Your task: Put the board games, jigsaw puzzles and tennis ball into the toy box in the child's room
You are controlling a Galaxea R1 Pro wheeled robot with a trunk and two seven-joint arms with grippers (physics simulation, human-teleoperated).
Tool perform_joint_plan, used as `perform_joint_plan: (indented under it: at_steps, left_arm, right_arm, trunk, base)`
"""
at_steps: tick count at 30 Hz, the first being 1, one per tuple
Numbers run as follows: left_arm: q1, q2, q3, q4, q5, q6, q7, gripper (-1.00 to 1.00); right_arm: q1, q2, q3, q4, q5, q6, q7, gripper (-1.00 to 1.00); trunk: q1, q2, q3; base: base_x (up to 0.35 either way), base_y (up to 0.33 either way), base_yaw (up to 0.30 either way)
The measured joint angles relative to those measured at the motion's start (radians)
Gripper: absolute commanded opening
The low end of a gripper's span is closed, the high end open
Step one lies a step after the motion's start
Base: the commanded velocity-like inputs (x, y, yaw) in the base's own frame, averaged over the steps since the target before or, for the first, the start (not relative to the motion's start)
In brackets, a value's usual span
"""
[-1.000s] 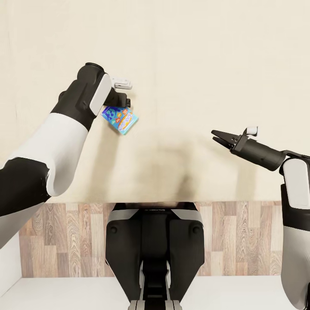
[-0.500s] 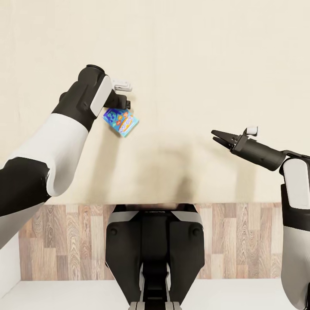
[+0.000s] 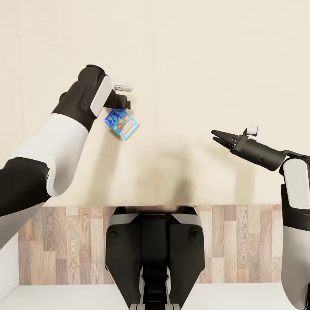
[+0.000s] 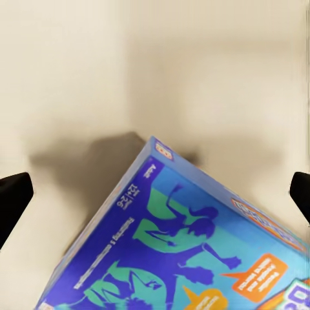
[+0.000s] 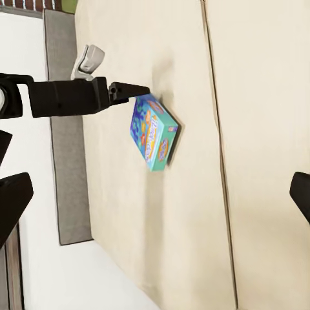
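A board game [image 3: 122, 123] lies on the bed below the open, empty left gripper [image 3: 126, 104]; it should be carried level and slowly. The right gripper [image 3: 216, 137], jaws wide open, is held empty.

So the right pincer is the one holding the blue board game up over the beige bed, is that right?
Not quite. The left pincer is open and empty above the blue board game, which lies on the beige bed; the right pincer is open and empty. The wrist views show this.
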Motion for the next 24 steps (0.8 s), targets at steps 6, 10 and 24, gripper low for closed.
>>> perform_joint_plan:
  at_steps: [6,10,24]
  left_arm:
    - [0.0,0.0,-0.001,0.0,0.0,0.0,0.001,1.0]
    - [0.0,0.0,-0.011,0.006,0.0,0.0,0.001,1.0]
    - [0.008,0.001,-0.075,0.021,0.002,-0.002,0.001,1.0]
  right_arm:
    - [0.0,0.0,0.0,0.0,0.0,0.0,0.0,1.0]
    - [0.0,0.0,0.0,0.0,0.0,0.0,0.0,1.0]
    - [0.0,0.0,0.0,0.001,0.0,-0.001,-0.001,1.0]
  trunk:
    - [0.0,0.0,0.008]
    - [0.0,0.0,0.01]
    - [0.0,0.0,0.011]
  base:
    - [0.0,0.0,0.0]
    - [0.0,0.0,0.0]
    - [0.0,0.0,0.0]
